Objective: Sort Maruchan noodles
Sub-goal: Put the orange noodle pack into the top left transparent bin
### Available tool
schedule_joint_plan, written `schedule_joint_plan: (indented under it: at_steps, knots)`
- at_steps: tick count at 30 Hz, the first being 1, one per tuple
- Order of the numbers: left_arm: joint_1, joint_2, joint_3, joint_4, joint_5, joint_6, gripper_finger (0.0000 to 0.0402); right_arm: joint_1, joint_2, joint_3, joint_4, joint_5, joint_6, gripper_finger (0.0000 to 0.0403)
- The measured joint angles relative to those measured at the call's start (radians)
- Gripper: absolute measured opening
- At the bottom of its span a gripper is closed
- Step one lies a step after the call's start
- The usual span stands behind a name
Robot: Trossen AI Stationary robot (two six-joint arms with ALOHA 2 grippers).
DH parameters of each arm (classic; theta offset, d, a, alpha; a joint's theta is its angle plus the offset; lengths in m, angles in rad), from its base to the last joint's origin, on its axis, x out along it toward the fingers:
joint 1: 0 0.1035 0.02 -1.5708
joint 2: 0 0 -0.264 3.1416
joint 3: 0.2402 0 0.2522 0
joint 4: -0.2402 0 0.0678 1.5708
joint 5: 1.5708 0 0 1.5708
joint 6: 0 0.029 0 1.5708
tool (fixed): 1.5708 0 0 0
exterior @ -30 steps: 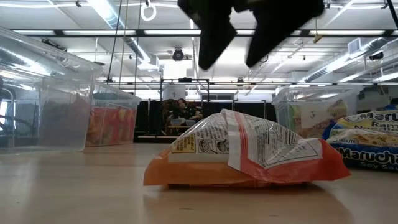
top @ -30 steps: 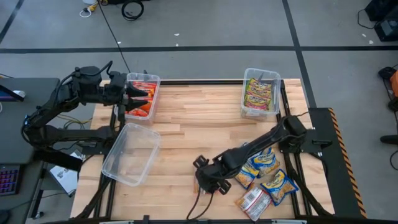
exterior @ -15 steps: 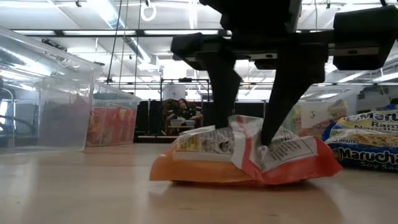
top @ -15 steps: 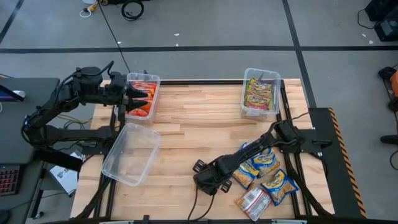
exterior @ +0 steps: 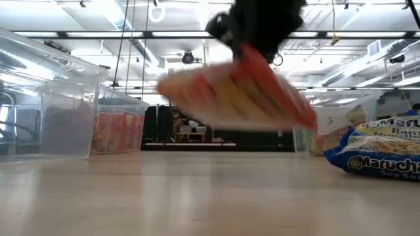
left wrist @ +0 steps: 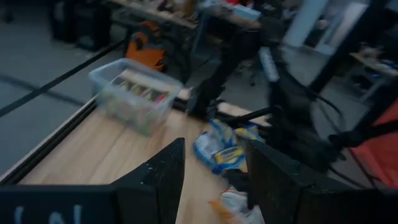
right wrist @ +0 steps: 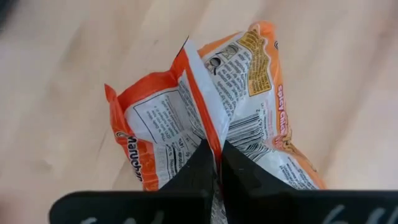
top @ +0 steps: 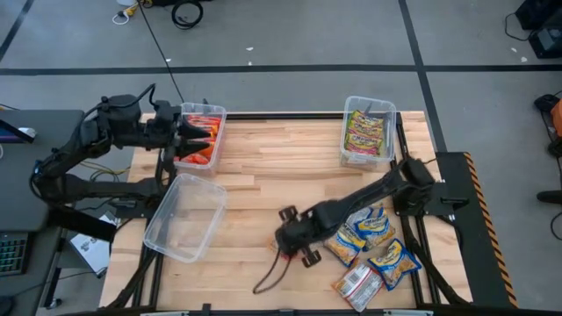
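While three clear bins (top: 186, 216) are standing on the tabletop (top: 281, 167), one orange packet (right wrist: 211, 143) is hanging clear of the wood near 6 o'clock, pinched by its back seam in the clenched right pincer (top: 290, 244). About five blue-and-yellow and silver packets (top: 378, 241) are lying heaped at 4 o'clock, touching one another. Orange packets are filling the 10 o'clock bin (top: 200, 137); green-yellow ones are filling the 1 o'clock bin (top: 368, 130). Hovering over the 10 o'clock bin, the left pincer (top: 195, 137) is standing partly spread, gripping nothing.
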Motion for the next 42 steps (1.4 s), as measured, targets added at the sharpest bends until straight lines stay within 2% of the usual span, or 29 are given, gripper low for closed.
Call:
schedule_joint_plan:
  at_steps: [7, 12, 16, 19, 23, 27, 33, 38, 42]
  knots:
    - [-0.129, 0.000, 0.000, 0.123, 0.000, 0.049, 0.0176, -0.113, -0.203, 0.002, 0.102, -0.014, 0.250, 0.0015]
    - [-0.263, 0.025, 0.000, 0.139, -0.005, 0.189, 0.0176, -0.258, -0.309, 0.002, 0.117, -0.022, 0.670, 0.0015]
    - [-0.353, 0.077, 0.000, 0.142, -0.092, 0.313, 0.0176, -0.376, -0.344, 0.002, 0.121, -0.119, 0.954, 0.0016]
    - [-0.402, 0.119, 0.000, 0.135, -0.169, 0.392, 0.0176, -0.433, -0.356, 0.002, 0.159, -0.175, 1.061, 0.0015]
    - [-0.447, 0.152, 0.000, 0.117, -0.311, 0.382, 0.0176, -0.480, -0.375, 0.002, 0.276, -0.171, 1.087, 0.0015]
    - [-0.441, 0.144, 0.000, 0.084, -0.491, 0.190, 0.0176, -0.500, -0.394, 0.002, 0.343, -0.025, 1.003, 0.0015]
    - [-0.430, 0.128, -0.001, 0.017, -0.631, -0.005, 0.0176, -0.525, -0.395, 0.002, 0.454, 0.186, 0.870, 0.0015]
    - [-0.400, 0.131, -0.069, 0.052, -0.681, -0.095, 0.0178, -0.577, -0.376, 0.002, 0.506, 0.246, 0.852, 0.0015]
    - [-0.316, 0.131, -0.155, 0.094, -0.674, -0.189, 0.0203, -0.622, -0.363, 0.001, 0.508, 0.264, 0.827, 0.0015]
